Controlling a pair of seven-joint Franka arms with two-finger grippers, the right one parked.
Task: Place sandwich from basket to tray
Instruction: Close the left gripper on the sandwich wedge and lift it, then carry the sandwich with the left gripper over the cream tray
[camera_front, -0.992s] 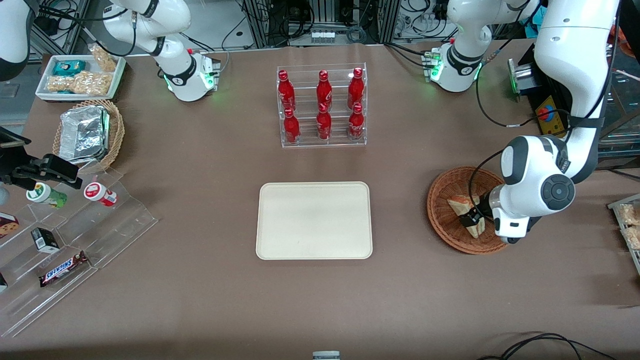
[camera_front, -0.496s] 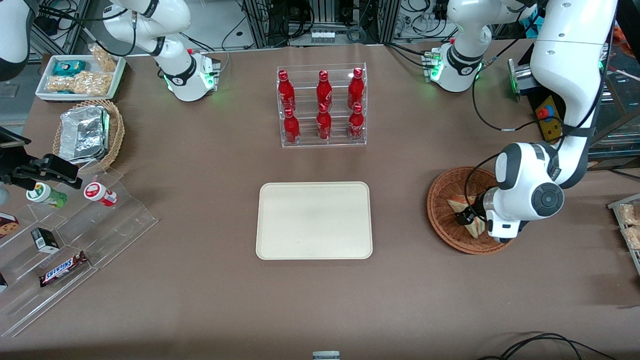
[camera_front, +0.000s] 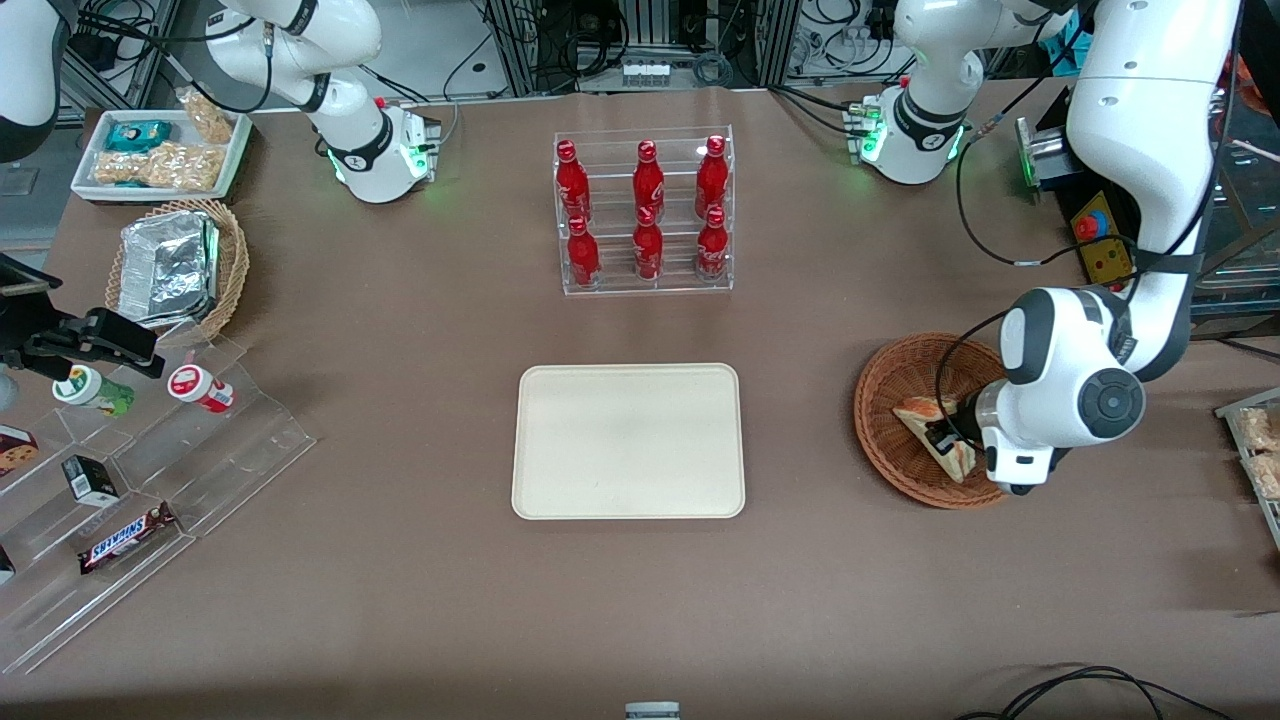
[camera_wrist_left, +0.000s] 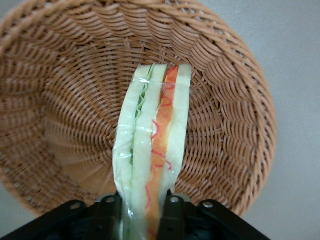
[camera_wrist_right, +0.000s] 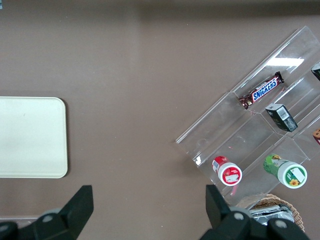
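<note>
Front view: gripper (camera_front: 945, 438) jaws clamp the sandwich (camera_front: 935, 437) over the basket (camera_front: 885, 420); bar (camera_front: 127, 538) reads SNICKERS.

The claw (camera_front: 944, 437) is mostly hidden beneath the arm's white wrist housing in the front view. In the left wrist view, its fingers (camera_wrist_left: 172, 212) are cut off by the picture's edge, as is the sandwich (camera_wrist_left: 152, 165) end clamped between them.
</note>
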